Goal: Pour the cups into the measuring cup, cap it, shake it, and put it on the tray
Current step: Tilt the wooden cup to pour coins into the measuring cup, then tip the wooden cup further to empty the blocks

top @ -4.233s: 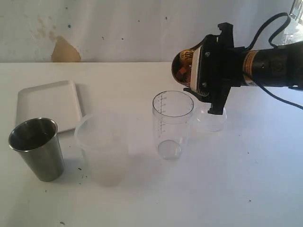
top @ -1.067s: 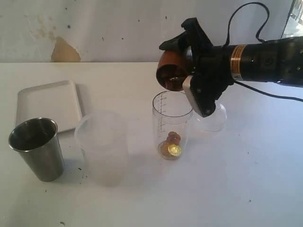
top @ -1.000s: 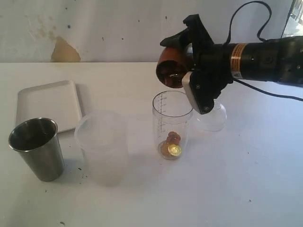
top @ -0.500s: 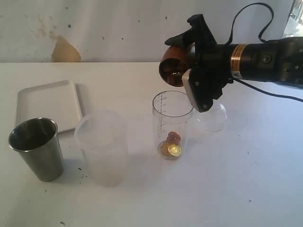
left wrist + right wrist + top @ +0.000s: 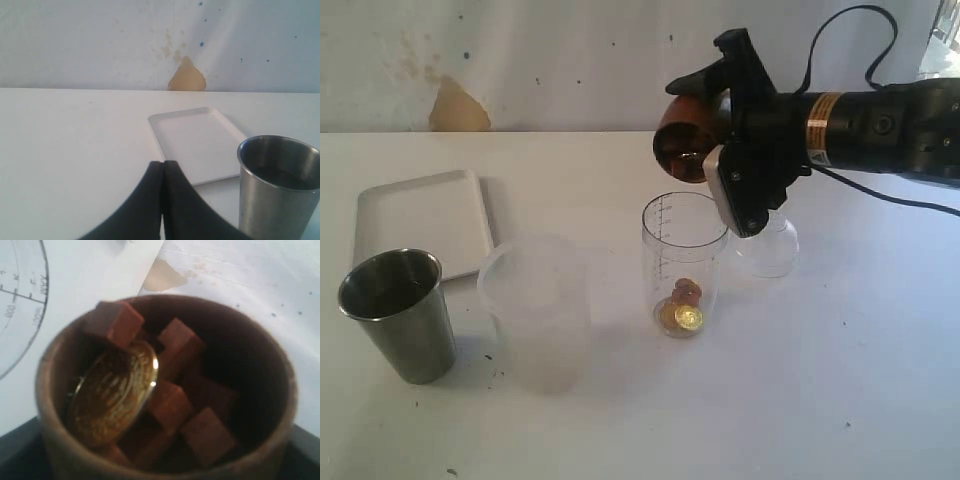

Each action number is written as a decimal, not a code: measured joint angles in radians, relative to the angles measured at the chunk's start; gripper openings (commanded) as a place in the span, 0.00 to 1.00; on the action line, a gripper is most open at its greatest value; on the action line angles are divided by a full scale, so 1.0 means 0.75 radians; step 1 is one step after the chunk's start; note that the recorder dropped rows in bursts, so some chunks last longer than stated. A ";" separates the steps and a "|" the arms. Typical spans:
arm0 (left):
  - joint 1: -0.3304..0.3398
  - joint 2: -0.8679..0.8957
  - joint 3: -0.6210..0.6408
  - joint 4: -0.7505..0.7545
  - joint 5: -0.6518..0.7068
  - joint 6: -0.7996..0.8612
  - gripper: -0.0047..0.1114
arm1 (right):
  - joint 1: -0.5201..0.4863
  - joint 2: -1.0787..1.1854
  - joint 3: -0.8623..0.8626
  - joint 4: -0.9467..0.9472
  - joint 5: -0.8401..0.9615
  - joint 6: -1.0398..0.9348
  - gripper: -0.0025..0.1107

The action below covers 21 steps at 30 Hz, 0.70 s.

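Observation:
My right gripper (image 5: 705, 135) is shut on the brown wooden cup (image 5: 682, 148), held tilted on its side just above the rim of the clear measuring cup (image 5: 684, 262). The right wrist view looks into the wooden cup (image 5: 260, 365), where a gold coin (image 5: 112, 390) and several red-brown blocks lie. A coin and a few blocks (image 5: 682, 305) rest at the measuring cup's bottom. The steel tumbler (image 5: 400, 315) stands upright at front left, beside the white tray (image 5: 420, 220). My left gripper (image 5: 163, 165) is shut and empty, close to the tumbler (image 5: 277, 187) and the tray (image 5: 197, 142).
A wider frosted plastic cup (image 5: 535, 305) stands between the tumbler and the measuring cup. A clear domed piece (image 5: 770, 250) sits on the table behind the measuring cup, under the right arm. A white wall with a tan patch (image 5: 455, 108) closes the back.
Over the past few seconds the wooden cup tipped over the measuring cup and a coin and blocks dropped in. In the last second the cup lifted slightly.

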 measured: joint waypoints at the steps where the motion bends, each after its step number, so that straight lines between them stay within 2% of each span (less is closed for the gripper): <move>1: 0.000 0.000 0.000 0.000 0.000 0.000 0.04 | 0.000 0.000 0.000 0.000 -0.003 0.000 0.02; 14: 0.000 0.000 0.000 0.000 0.000 0.000 0.04 | 0.000 0.000 0.000 -0.003 -0.017 -0.027 0.02; 21: 0.000 0.000 0.000 0.000 0.000 0.000 0.04 | 0.000 0.000 0.000 -0.034 0.141 -0.133 0.02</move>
